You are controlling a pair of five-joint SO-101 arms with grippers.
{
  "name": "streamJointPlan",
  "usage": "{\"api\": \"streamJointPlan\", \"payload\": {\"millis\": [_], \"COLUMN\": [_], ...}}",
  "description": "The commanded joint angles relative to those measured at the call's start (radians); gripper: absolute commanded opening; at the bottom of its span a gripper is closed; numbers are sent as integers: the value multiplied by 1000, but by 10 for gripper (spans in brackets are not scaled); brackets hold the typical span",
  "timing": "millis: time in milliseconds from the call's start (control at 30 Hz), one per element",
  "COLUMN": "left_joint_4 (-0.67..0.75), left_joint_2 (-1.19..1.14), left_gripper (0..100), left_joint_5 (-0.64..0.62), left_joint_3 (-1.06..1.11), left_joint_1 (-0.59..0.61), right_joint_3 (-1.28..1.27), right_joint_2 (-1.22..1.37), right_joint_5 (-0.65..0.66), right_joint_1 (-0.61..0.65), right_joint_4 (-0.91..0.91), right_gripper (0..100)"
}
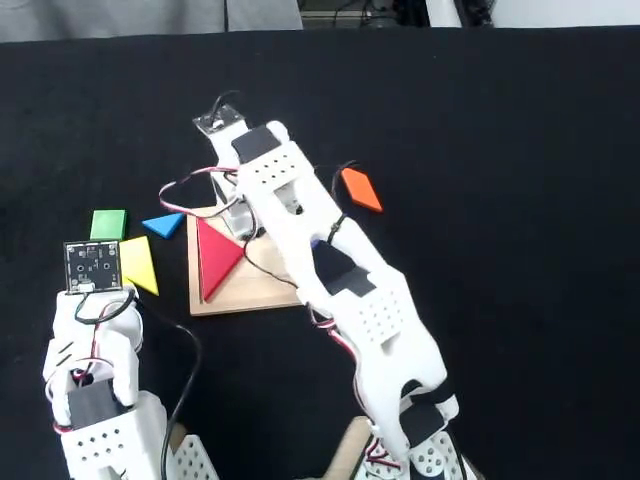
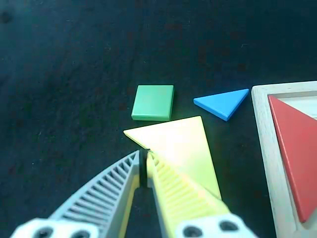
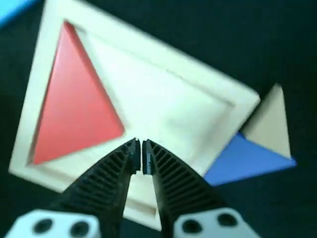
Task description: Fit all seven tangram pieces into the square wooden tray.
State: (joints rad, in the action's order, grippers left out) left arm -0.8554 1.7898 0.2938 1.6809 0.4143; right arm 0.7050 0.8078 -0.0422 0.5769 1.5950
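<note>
The square wooden tray (image 1: 250, 290) lies mid-table with a red triangle (image 1: 214, 256) in its left half. My right gripper (image 3: 139, 148) hovers shut and empty over the tray floor (image 3: 163, 109), beside the red triangle (image 3: 74, 109). A dark blue piece (image 3: 242, 158) and a tan triangle (image 3: 270, 121) lie against the tray's outer corner. My left gripper (image 2: 143, 154) is shut, its tips at the edge of the yellow triangle (image 2: 181, 146). Near it lie a green square (image 2: 153, 102) and a small blue triangle (image 2: 223, 102). An orange parallelogram (image 1: 361, 189) lies right of the tray.
The right arm (image 1: 340, 280) stretches from the front edge across the tray's right side, covering part of it. The left arm (image 1: 95, 340) stands at the front left. The black cloth (image 1: 500, 150) is bare at the back and right.
</note>
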Motion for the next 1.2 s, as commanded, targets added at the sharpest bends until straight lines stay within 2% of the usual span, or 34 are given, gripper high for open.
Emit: {"api": "streamJointPlan", "payload": {"millis": [0, 200, 300, 500, 667, 867, 1033, 1167], "left_joint_4": [0, 0, 0, 0, 0, 0, -8, -11], "left_joint_2": [9, 9, 9, 9, 9, 11, 11, 9], "left_gripper": [39, 39, 39, 39, 43, 44, 45, 45], "left_joint_5": [2, 2, 2, 2, 2, 2, 5, 8], "left_joint_3": [15, 15, 15, 15, 10, 10, 18, 19], "left_joint_1": [-7, -12, -12, -12, -22, -130, -166, -163], "right_joint_3": [35, 111, 153, 332, 404, 268, 28, -191], "right_joint_2": [45, 74, 68, 67, -4, -260, -530, -714], "right_joint_5": [2, -2, -2, 5, 6, 143, 155, 196], "right_joint_1": [12, 86, 83, -37, -184, -210, -204, -253], "right_joint_4": [-41, 31, 58, 169, 172, 172, 170, 158], "right_gripper": [11, 11, 11, 11, 11, 11, 11, 11]}}
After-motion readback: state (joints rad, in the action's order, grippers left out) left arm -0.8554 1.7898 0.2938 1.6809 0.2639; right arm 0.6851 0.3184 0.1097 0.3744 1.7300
